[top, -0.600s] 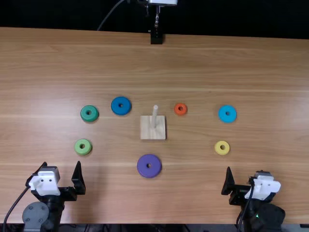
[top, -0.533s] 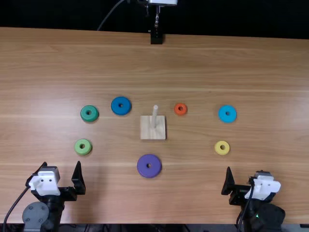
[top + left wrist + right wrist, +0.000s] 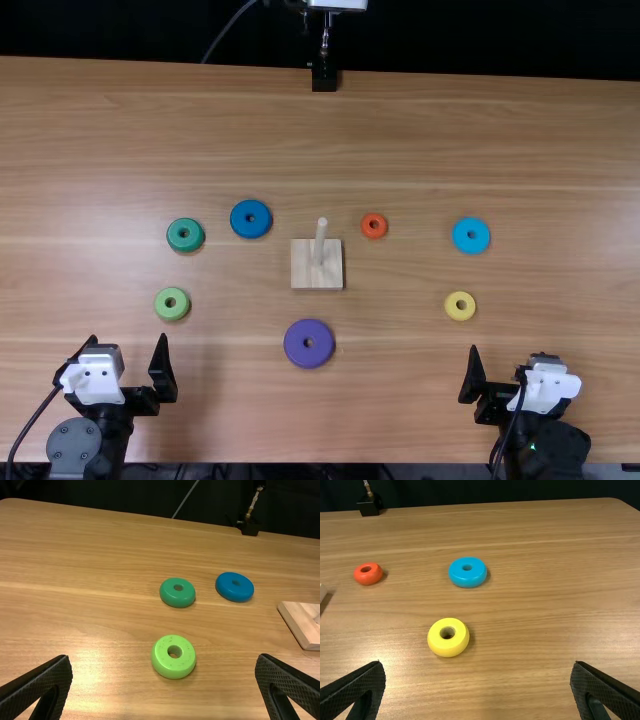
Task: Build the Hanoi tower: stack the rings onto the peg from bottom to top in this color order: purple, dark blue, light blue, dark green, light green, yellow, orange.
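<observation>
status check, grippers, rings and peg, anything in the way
Left gripper and right gripper open, empty. Peg bare. Purple ring flat on table, no other ring touching it.

Light brown wooden table (image 3: 400, 130) ahead of left gripper (image 3: 128, 345) and right gripper (image 3: 509, 355), pale glare on its grain near each, black backdrop (image 3: 480, 40) beyond its far edge, small black stand (image 3: 323, 80) and thin cable (image 3: 186, 499) well ahead of both

Seven colored rings (image 3: 298, 352) around an upright wooden peg (image 3: 320, 241), left tool (image 3: 128, 338) spread, right tool (image 3: 509, 352) spread
</observation>
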Tool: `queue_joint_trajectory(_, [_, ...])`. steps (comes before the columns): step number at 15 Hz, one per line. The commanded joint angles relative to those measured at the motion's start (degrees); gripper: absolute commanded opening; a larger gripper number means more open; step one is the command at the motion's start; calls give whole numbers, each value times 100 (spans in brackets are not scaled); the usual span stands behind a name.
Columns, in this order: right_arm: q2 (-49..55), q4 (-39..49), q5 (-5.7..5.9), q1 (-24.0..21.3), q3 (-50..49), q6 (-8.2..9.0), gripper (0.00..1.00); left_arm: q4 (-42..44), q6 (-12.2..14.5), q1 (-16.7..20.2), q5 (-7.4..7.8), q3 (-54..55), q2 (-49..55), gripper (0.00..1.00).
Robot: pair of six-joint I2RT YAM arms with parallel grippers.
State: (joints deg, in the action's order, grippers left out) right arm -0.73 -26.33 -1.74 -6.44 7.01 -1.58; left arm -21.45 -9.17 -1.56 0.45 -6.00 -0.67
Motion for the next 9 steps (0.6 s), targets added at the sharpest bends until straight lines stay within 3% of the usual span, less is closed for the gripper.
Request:
queue_joint_trajectory(1, [73, -327, -16, -42, -613, 0, 100, -439, 52, -63, 61, 600, 67, 100])
queue_joint_trajectory(9, [73, -327, -16, -42, -613, 0, 100, -449, 42, -11, 82, 600, 67, 100])
